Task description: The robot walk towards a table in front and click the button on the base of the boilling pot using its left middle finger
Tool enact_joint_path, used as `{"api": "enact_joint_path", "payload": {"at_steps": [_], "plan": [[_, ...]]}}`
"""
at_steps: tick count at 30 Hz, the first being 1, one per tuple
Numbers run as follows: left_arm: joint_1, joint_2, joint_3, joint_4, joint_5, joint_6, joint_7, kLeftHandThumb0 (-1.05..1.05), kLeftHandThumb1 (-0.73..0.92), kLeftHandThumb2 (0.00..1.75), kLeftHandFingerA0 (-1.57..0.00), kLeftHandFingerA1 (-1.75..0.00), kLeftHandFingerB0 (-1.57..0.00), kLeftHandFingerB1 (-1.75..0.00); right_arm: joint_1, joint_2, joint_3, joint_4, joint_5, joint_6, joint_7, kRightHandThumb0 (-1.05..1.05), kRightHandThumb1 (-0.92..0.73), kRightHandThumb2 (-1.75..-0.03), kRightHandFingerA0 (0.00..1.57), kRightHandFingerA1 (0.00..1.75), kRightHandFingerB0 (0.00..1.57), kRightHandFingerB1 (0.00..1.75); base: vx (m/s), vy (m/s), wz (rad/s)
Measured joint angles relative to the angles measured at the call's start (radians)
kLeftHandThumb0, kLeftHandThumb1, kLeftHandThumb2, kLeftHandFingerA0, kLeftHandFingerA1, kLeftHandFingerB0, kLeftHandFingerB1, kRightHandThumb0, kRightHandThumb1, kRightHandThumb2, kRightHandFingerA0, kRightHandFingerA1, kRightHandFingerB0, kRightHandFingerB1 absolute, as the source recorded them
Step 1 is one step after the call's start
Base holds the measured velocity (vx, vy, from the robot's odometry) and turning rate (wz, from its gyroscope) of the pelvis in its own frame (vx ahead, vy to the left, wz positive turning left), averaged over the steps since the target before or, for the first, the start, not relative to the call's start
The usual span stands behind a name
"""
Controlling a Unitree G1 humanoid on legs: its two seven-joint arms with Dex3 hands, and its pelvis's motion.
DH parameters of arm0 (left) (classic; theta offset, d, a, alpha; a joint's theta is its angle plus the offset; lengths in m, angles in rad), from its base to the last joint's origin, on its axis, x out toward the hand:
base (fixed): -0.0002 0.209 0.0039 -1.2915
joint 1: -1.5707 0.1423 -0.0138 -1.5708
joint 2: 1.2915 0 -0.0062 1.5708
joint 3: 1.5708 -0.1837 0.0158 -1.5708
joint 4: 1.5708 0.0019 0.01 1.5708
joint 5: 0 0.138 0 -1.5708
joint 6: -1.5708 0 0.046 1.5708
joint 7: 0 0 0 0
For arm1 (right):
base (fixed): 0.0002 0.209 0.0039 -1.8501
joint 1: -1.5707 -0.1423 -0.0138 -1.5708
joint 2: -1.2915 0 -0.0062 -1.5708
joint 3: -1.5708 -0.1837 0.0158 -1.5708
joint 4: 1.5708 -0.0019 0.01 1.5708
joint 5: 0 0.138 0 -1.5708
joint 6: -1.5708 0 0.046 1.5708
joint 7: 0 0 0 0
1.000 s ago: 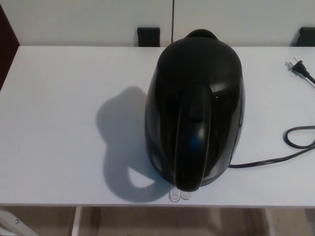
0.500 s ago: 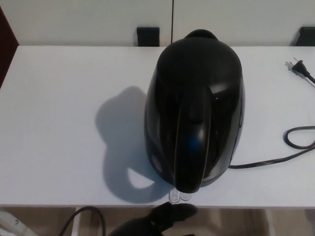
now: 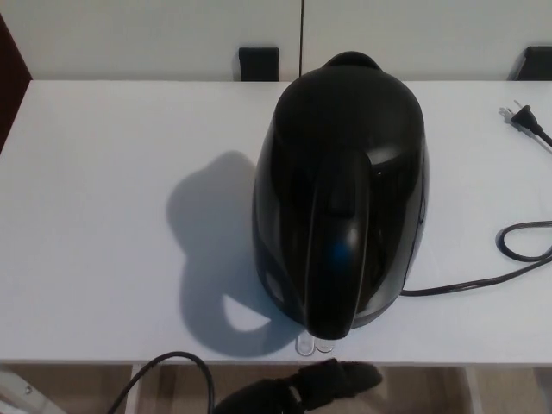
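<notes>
Left robot hand (image 3: 332,384) advanced rightward | just below button (image 3: 314,344) | apart

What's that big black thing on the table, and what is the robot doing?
That is a black kettle on a white table. Its cord trails off to the right, and the plug lies loose on the table. The robot's left hand is at the bottom of the picture, below the table's front edge and just under the clear switch at the kettle's base. It is not touching the switch.
</notes>
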Motion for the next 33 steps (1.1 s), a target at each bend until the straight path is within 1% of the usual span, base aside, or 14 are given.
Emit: {"api": "enact_joint_path", "payload": {"at_steps": [3, 4, 5, 6, 7, 12, 13, 15, 16, 18, 20, 24, 26, 33], "plan": [[-0.009, 0.016, -0.023, -0.001, 0.048, -0.021, 0.034, -0.84, 0.84, 0.66, -0.22, -0.35, -0.23, -0.34, 0.0, -0.005, -0.001, -0.005, 0.001, 0.0, 0.011, -0.19, -0.63, -0.59, 0.57, 0.59, 0.59, 0.44, 0.0, 0.0, 0.0], [-0.011, 0.022, -0.027, -0.002, 0.062, -0.028, 0.045, -0.89, 0.7, 0.81, -0.17, -0.4, -0.2, -0.4, 0.0, -0.006, -0.002, -0.007, 0.002, 0.0, 0.013, -0.2, -0.63, -0.59, 0.58, 0.6, 0.59, 0.44, 0.0, 0.0, 0.0], [-0.013, 0.03, -0.03, -0.004, 0.08, -0.037, 0.058, -0.89, 0.7, 0.81, -0.17, -0.4, -0.2, -0.4, 0.0, -0.007, -0.004, -0.008, 0.003, 0.0, 0.018, -0.2, -0.63, -0.59, 0.58, 0.6, 0.59, 0.44, 0.0, 0.0, 0.0], [-0.015, 0.036, -0.031, -0.005, 0.094, -0.044, 0.069, -0.84, 0.85, 0.67, -0.21, -0.36, -0.21, -0.34, 0.0, -0.008, -0.006, -0.008, 0.004, 0.0, 0.021, -0.21, -0.62, -0.58, 0.6, 0.6, 0.59, 0.44, 0.0, 0.0, 0.0], [-0.019, 0.04, -0.031, -0.005, 0.112, -0.052, 0.083, -0.83, 0.85, 0.67, -0.21, -0.35, -0.21, -0.34, 0.0, -0.009, -0.009, -0.008, 0.005, 0.0, 0.025, -0.19, -0.62, -0.58, 0.65, 0.62, 0.59, 0.43, 0.0, 0.0, 0.0], [-0.033, 0.047, -0.027, 0.001, 0.174, -0.073, 0.14, -0.82, 0.85, 0.67, -0.23, -0.34, -0.21, -0.33, -0.008, -0.007, -0.025, -0.009, 0.015, 0.011, 0.034, -0.2, -0.6, -0.58, 0.66, 0.63, 0.62, 0.45, 0.0, 0.0, 0.0], [-0.034, 0.05, -0.025, 0.001, 0.184, -0.076, 0.149, -0.83, 0.85, 0.67, -0.26, -0.34, -0.23, -0.34, -0.009, -0.006, -0.028, -0.012, 0.018, 0.018, 0.035, -0.25, -0.47, -0.8, 0.66, 0.71, 0.54, 0.57, 0.0, 0.0, 0.0], [-0.034, 0.062, -0.018, 0.001, 0.203, -0.081, 0.167, -0.83, 0.85, 0.66, -0.28, -0.35, -0.24, -0.34, -0.009, -0.004, -0.029, -0.024, 0.019, 0.033, 0.033, -0.24, -0.47, -0.79, 0.68, 0.72, 0.55, 0.57, 0.0, 0.0, 0.0], [-0.034, 0.065, -0.016, 0.001, 0.209, -0.083, 0.174, -0.83, 0.85, 0.67, -0.25, -0.35, -0.22, -0.34, -0.009, -0.003, -0.029, -0.028, 0.019, 0.039, 0.032, -0.12, -0.61, -0.57, 0.68, 0.62, 0.64, 0.47, 0.0, 0.0, 0.0], [-0.034, 0.07, -0.008, 0.001, 0.223, -0.084, 0.186, -0.83, 0.85, 0.67, -0.24, -0.35, -0.23, -0.34, -0.009, -0.001, -0.029, -0.034, 0.018, 0.049, 0.028, -0.13, -0.6, -0.59, 0.65, 0.61, 0.68, 0.48, 0.0, 0.0, 0.0], [-0.034, 0.076, 0.007, 0.001, 0.238, -0.084, 0.199, -0.84, 0.85, 0.67, -0.22, -0.35, -0.22, -0.34, -0.011, -0.001, -0.021, -0.035, 0.012, 0.054, 0.018, -0.06, -0.61, -0.57, 0.61, 0.55, 0.61, 0.45, 0.0, 0.0, 0.0], [-0.032, 0.077, 0.033, 0.003, 0.242, -0.085, 0.211, -0.83, 0.84, 0.66, -0.22, -0.34, -0.19, -0.33, -0.016, -0.001, -0.012, -0.035, -0.001, 0.06, 0.003, -0.06, -0.61, -0.57, 0.64, 0.6, 0.64, 0.46, 0.0, 0.0, 0.0], [-0.031, 0.079, 0.052, 0.001, 0.241, -0.087, 0.21, -0.82, 0.83, 0.66, -0.21, -0.35, -0.22, -0.33, -0.018, -0.001, -0.013, -0.034, -0.001, 0.06, 0.001, -0.16, -0.61, -0.58, 0.63, 0.59, 0.61, 0.45, 0.0, 0.0, 0.0], [-0.003, 0.101, 0.095, 0.014, 0.238, -0.09, 0.211, -0.83, 0.81, 0.66, -0.24, -0.35, -0.23, -0.34, -0.025, 0.001, -0.005, -0.007, -0.002, 0.055, 0.004, -0.15, -0.6, -0.57, 0.66, 0.59, 0.6, 0.44, 0.0, 0.0, 0.0]]}}
